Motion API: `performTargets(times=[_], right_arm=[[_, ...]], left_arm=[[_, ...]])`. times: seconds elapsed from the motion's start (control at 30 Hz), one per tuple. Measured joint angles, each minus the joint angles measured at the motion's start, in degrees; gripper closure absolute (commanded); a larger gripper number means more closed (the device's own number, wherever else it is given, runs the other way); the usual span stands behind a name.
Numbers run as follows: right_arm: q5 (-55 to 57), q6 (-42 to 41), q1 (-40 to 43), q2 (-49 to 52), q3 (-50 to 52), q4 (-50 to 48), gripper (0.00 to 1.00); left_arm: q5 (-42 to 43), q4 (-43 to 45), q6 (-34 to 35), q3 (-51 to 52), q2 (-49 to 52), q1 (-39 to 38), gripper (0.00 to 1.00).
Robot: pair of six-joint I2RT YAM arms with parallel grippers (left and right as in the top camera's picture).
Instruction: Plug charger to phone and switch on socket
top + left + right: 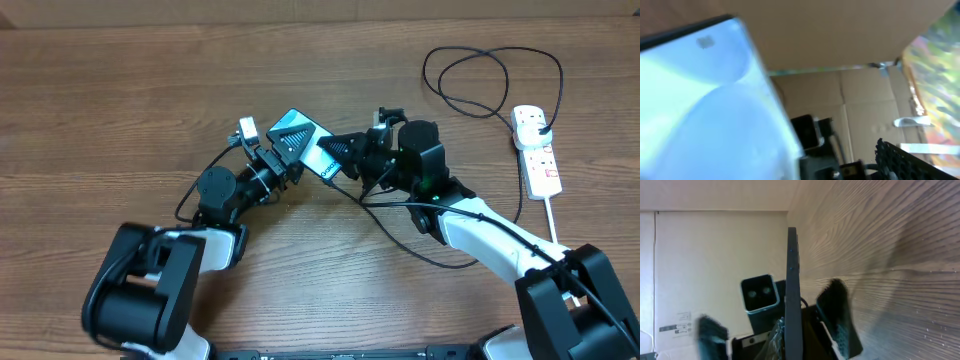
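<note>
The phone [300,135] is held up off the table between my two arms, its lit screen tilted. My right gripper [342,152] is shut on its right end. In the right wrist view the phone [791,280] stands edge-on straight out of the shut jaws. My left gripper [272,152] is open, its jaws either side of the phone's left end. The left wrist view shows the pale blue screen [705,110] on the left and one finger [905,160] apart from it. The charger cable [470,58] loops at the back right, its white plug [538,122] in the socket [542,160]. Its small tip is hidden.
The socket's thick white cord [550,215] runs toward the front right, past my right arm [480,225]. A thin black cable [410,240] trails on the table beside that arm. A cardboard wall [865,100] stands behind the table.
</note>
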State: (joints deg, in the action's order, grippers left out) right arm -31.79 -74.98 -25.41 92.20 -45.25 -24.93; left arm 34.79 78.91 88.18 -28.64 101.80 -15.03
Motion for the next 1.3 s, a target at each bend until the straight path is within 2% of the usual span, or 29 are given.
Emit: performTargets(times=[0.13,0.27,0.4,0.43,0.47,0.63,0.67,0.7,0.73,0.77,0.83,0.9,0.97,1.0,1.03,1.1,1.17,1.2,1.23,1.3], right_arm=[[1.6,0.4,-0.1,1.2,0.0,-0.6,0.96],[2.6,2.0,-0.2,1.2,0.0,-1.0,0.96],[2.9,3.7,-0.3,1.2,0.0,-1.0,0.96],[2.9,4.1,-0.3,1.2,0.0,-1.1,0.96],[2.9,4.6,-0.3,1.2,0.0,-1.3,0.96],[4.3,3.6,-1.0,0.6,-0.2,-1.5,0.96],[5.4,2.7,-1.6,0.5,-0.3,-1.4,0.96],[5.8,2.4,-1.7,0.5,-0.3,-1.5,0.76],[6.7,1.3,-2.1,0.4,-0.5,-1.3,0.25],[7.6,1.2,-2.4,0.3,-0.6,-0.5,0.01],[7.0,2.6,-1.9,0.3,-0.4,1.3,0.0],[1.4,11.1,3.7,-0.5,-0.2,6.5,0.0],[-1.6,19.6,11.3,-6.2,0.4,16.2,0.0],[-1.2,25.7,15.5,-13.0,0.7,21.2,0.0],[0.0,29.8,16.3,-17.4,0.3,24.3,0.0],[4.3,42.2,13.3,-29.3,0.1,34.1,0.0],[9.6,53.2,7.3,-33.3,0.0,39.1,0.0],[12.7,57.4,4.4,-32.3,-0.1,40.7,0.0],[16.8,61.8,0.9,-29.1,-0.1,41.4,0.0],[20.0,64.5,-1.5,-25.7,-0.1,40.8,0.0]], left_arm=[[-0.5,2.8,3.8,-3.0,1.7,0.0,0.04],[-0.5,2.4,7.5,-4.1,2.4,0.0,0.18],[-0.3,2.0,12.4,-4.2,2.6,0.0,0.41],[-0.3,1.9,13.6,-4.2,2.8,0.1,0.49],[-0.3,1.9,14.7,-4.2,3.1,0.1,0.61],[-0.3,1.2,16.5,-4.2,3.5,0.1,0.82],[-0.6,1.0,16.8,-4.2,3.6,0.1,0.94],[-0.7,0.9,16.8,-4.2,3.6,0.1,0.95],[-0.8,0.5,17.0,-4.2,3.7,0.1,0.95],[-1.2,0.9,17.5,-4.2,3.9,0.1,0.96],[-1.3,1.7,18.3,-4.4,3.9,0.2,0.96],[0.4,0.3,19.1,-4.8,3.8,0.7,0.96],[4.2,-6.4,19.7,-5.1,3.6,3.1,0.96],[6.9,-12.0,19.9,-5.2,3.6,5.8,0.96],[8.0,-14.9,19.9,-5.3,3.6,6.9,0.96],[11.9,-23.0,19.2,-6.2,3.4,9.9,0.96],[17.6,-32.6,16.3,-9.2,3.4,12.2,0.96],[21.7,-41.4,12.7,-14.1,3.6,12.9,0.96],[24.3,-46.2,9.7,-17.9,3.7,12.9,0.96],[27.5,-48.6,6.2,-23.1,4.0,12.9,0.96]])
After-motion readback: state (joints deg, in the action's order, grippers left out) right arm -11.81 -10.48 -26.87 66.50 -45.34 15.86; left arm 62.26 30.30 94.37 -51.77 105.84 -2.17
